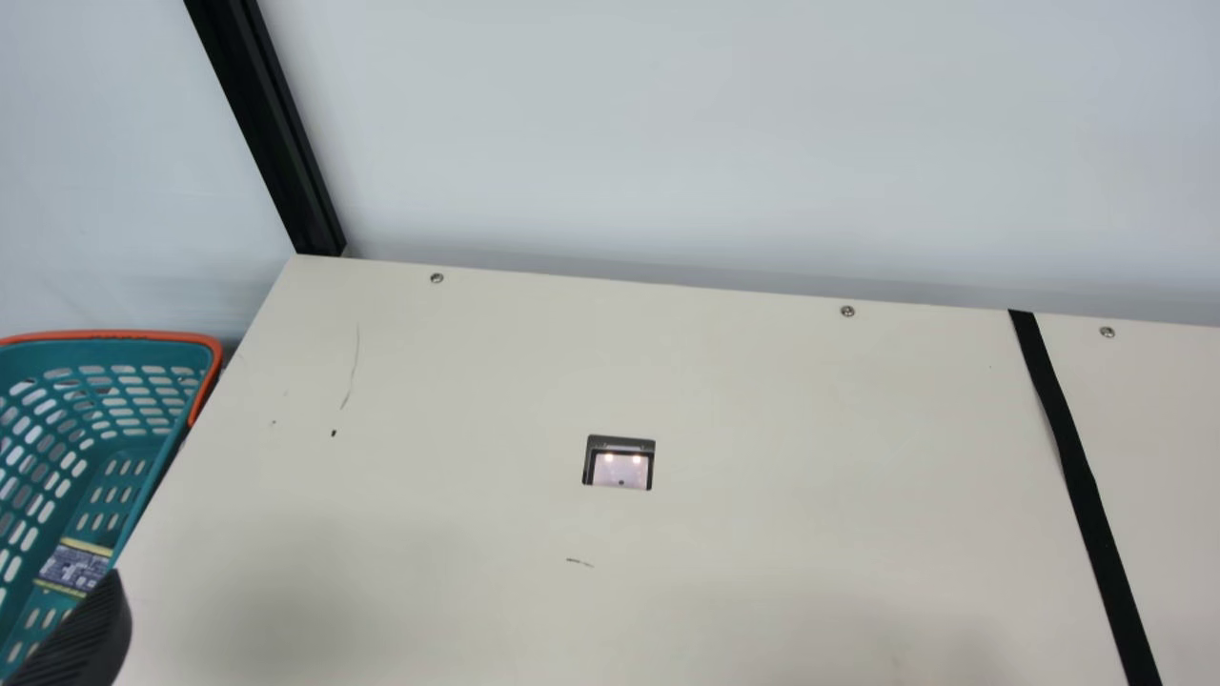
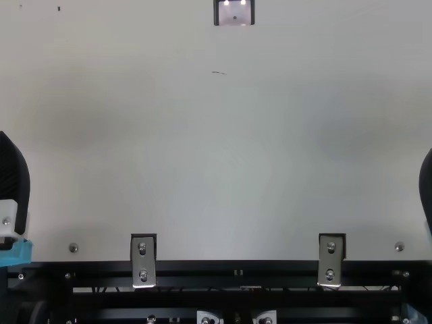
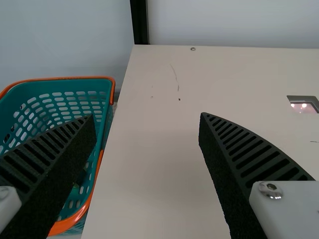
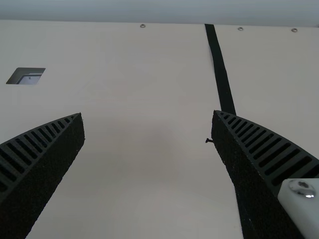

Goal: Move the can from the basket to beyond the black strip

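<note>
Ribbed black fingers, spread wide around nothing, mark the left gripper (image 2: 13,182). Ahead and to its left is the teal slotted basket (image 1: 105,353), with an orange rim, a yellow-edged printed piece (image 1: 74,565) and a partly hidden dark-and-green item (image 3: 76,188) inside; I cannot tell whether either is the can. Ahead, between both grippers, is a four-sided table cutout (image 1: 620,467). The right gripper (image 2: 426,185) is parted and unladen too, the black strip (image 1: 1072,457) running ahead of it, toward its right side.
</note>
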{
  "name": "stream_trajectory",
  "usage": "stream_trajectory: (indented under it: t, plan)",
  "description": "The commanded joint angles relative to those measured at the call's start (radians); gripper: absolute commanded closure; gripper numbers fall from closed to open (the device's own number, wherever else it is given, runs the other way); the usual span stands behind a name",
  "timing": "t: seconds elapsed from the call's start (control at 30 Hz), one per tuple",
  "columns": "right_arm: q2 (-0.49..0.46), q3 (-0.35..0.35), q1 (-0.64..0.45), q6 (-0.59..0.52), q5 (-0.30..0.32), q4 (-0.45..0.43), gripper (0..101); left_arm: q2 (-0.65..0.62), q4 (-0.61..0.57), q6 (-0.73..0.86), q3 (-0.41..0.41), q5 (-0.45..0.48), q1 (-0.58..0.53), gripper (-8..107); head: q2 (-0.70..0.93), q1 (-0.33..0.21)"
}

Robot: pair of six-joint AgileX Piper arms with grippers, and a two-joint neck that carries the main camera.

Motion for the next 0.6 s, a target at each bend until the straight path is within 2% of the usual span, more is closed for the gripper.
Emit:
stream_trajectory:
  t: [0.0,0.57]
  plan:
    - [0.0,0.0,0.0,0.0,0.0,0.0,0,0.0,0.0,0.0,0.0,0.0,0.0,9,0.006,-0.025]
    - [0.0,0.0,0.0,0.0,0.0,0.0,0,0.0,0.0,0.0,0.0,0.0,0.0,9,0.006,-0.025]
